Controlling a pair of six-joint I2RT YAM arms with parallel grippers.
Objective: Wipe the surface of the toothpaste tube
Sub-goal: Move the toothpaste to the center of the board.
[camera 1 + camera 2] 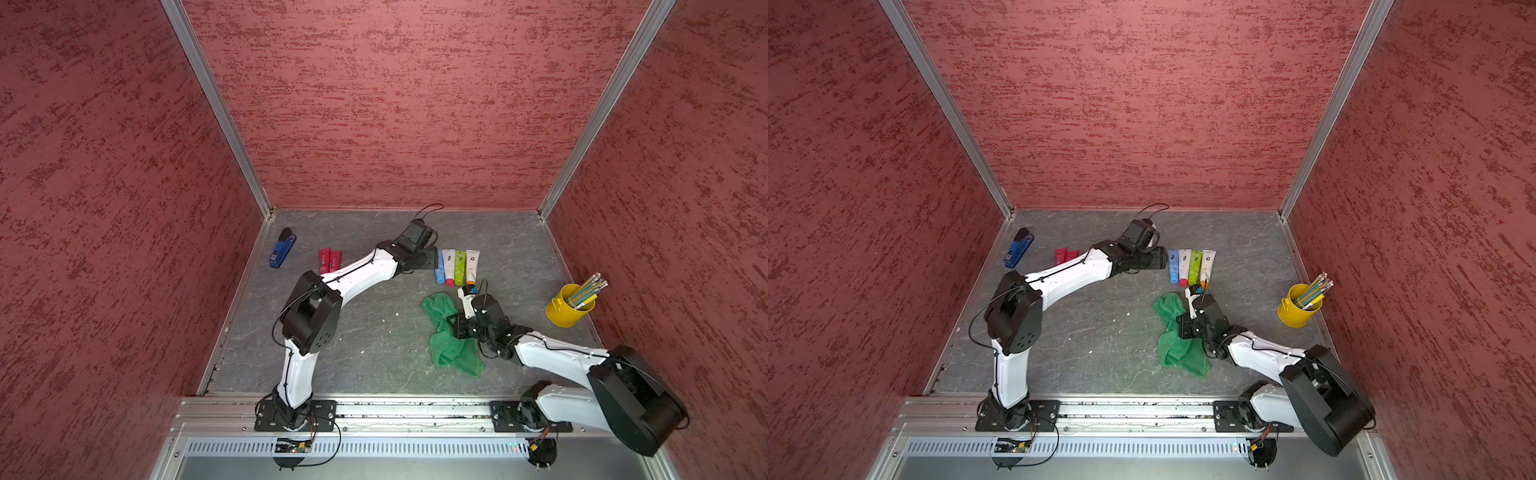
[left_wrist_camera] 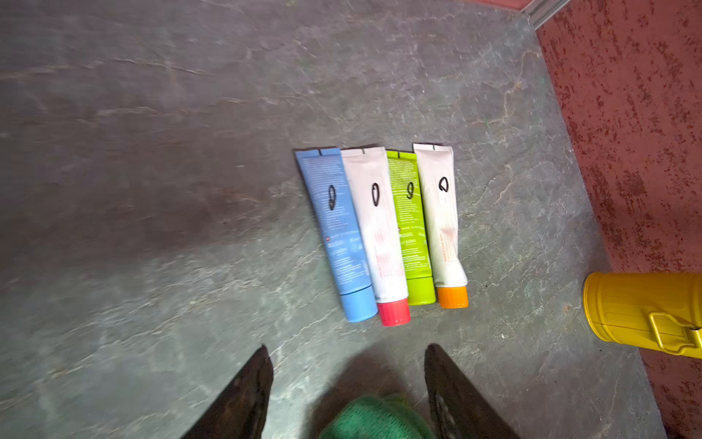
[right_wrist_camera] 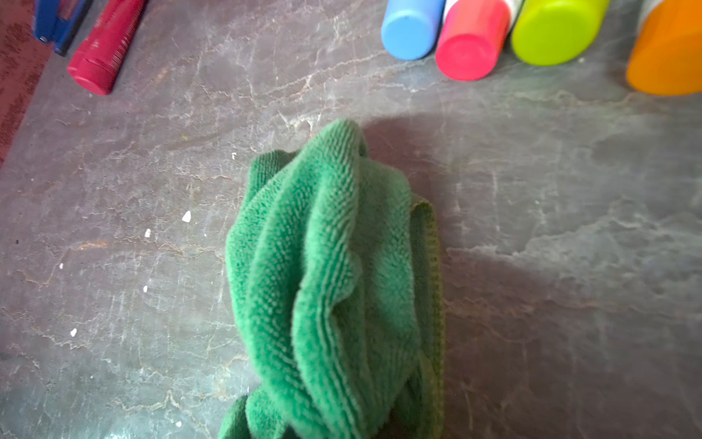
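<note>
Left jaws: spread apart, pinching nothing. Dark fingers wide at the bottom of the left wrist view, with only grey stone-pattern table and a scrap of crumpled green microfibre cloth between.

Right jaws: pressed together on that cloth, tips hidden in the folds. Bunch filling the centre of the right wrist view.

Four toothpaste tubes right of centre in both top views, flat on the table in a tight row, side by side. Crimped ends toward top of frame, caps toward bottom. Left to right:
- blue tube with blue cap
- white tube with red cap
- lime-green tube with green cap
- white tube with orange cap

Black marker scribble on each, clear in the left wrist view.

Left arm's head just left of the blue tube; not touching it. Cloth below the row in frame, near the caps but apart. Right arm's head on the cloth's right side, below the orange cap.

Elsewhere:
- two red tubes left of centre, partly behind the left forearm
- blue stapler further left
- yellow metal bucket of pencils at right
</note>
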